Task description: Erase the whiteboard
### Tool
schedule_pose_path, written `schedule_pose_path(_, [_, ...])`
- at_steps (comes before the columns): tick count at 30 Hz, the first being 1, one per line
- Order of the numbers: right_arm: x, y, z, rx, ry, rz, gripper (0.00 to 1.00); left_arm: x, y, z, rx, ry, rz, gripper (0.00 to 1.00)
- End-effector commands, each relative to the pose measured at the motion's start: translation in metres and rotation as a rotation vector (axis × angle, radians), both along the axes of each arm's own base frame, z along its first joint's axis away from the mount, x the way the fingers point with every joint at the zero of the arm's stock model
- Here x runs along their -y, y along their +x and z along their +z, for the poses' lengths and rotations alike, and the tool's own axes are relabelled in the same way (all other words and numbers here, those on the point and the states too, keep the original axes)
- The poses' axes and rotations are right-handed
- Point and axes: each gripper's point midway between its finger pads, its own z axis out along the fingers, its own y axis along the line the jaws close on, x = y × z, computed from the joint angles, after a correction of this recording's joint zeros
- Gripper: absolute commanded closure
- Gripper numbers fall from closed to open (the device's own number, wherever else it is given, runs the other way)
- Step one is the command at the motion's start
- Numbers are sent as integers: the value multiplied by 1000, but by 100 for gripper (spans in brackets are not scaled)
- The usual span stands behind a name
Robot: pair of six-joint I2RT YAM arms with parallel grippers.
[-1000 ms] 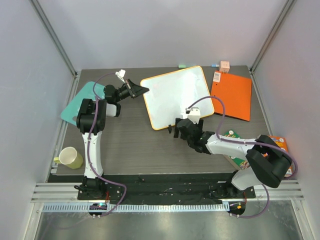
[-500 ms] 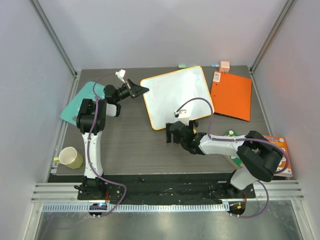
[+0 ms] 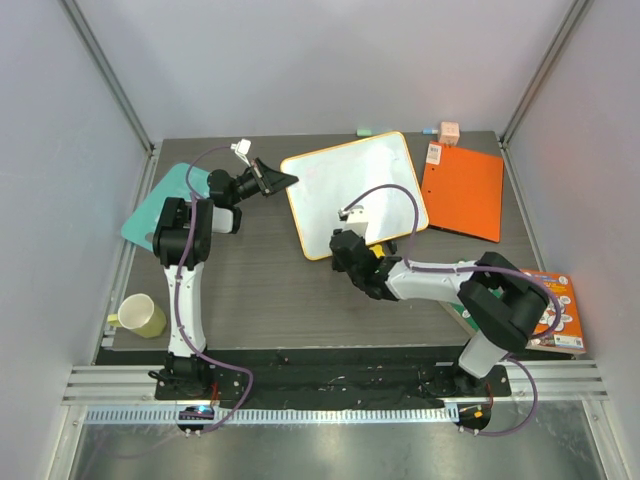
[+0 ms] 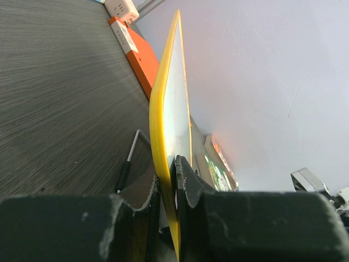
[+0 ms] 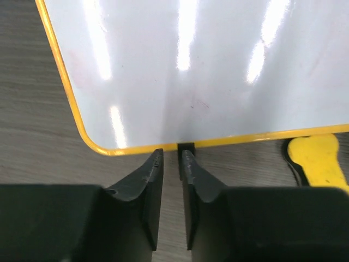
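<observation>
The whiteboard [image 3: 355,190] lies at the middle of the counter's [image 3: 250,290] far edge, turned a little, and its face is almost clean. The left hand [image 3: 278,180] is clenched on the board's left corner; in the left wrist view its fingers [image 4: 188,180] pinch the yellow rim. The right hand [image 5: 172,155] rests at the board's near edge, close to the near left corner. Its fingers are almost together and a small black tab at the board's rim shows between them. An orange folder [image 3: 462,190] lies toward the far right corner.
</observation>
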Motion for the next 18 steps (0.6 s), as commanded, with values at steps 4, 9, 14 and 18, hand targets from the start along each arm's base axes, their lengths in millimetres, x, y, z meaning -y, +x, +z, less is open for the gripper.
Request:
schedule_pose_path(4, [-18, 23, 9, 52, 43, -45, 94, 10, -24, 40, 358, 27, -69, 94])
schedule_pose_path(9, [-6, 24, 4, 49, 1, -96, 99, 10, -24, 40, 358, 27, -69, 94])
schedule_pose_path(14, [5, 21, -2, 47, -19, -120, 99, 9, -24, 40, 361, 28, -68, 89])
schedule_pose_path(18, [8, 17, -12, 28, -26, -127, 99, 9, -25, 40, 364, 32, -66, 83])
